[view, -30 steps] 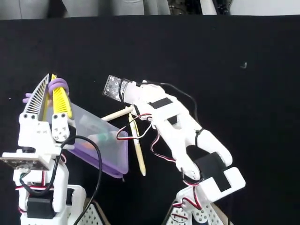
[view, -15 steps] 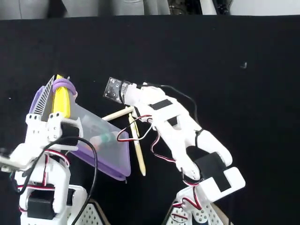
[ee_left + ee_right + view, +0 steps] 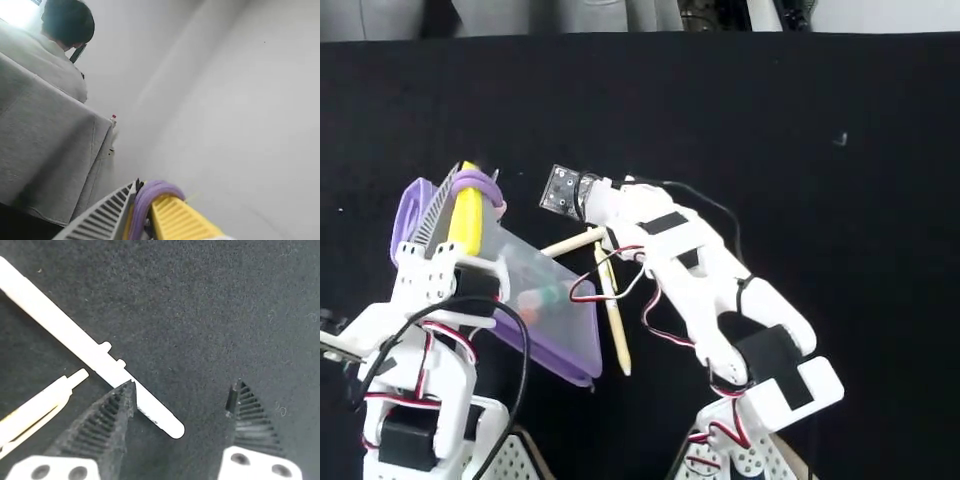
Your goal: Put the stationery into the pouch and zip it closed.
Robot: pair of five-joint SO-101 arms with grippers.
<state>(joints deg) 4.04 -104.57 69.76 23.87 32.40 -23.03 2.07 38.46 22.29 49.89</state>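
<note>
The clear pouch (image 3: 545,312) with purple trim hangs tilted, its purple end (image 3: 412,215) raised. My left gripper (image 3: 465,205) is shut on that purple edge (image 3: 150,194), and a purple band loops around the grey and yellow fingers (image 3: 177,220). A small orange and green item (image 3: 535,297) lies inside the pouch. Two pens lie on the black table beside the pouch's lower end: a cream one (image 3: 570,242) and a longer yellowish one (image 3: 614,315). My right gripper (image 3: 182,396) is open just above the table, one finger touching the white pen (image 3: 75,352); the other pen's tip (image 3: 37,407) lies beside it.
The black cloth (image 3: 820,200) covers the table, with free room on the right and at the back. The right arm's white body (image 3: 720,300) stretches over the table's middle. Red and black cables (image 3: 610,280) hang near the pens.
My left arm has swung to the right and tilted, carrying the pouch's purple end rightward. The right arm and both pens have stayed put.
</note>
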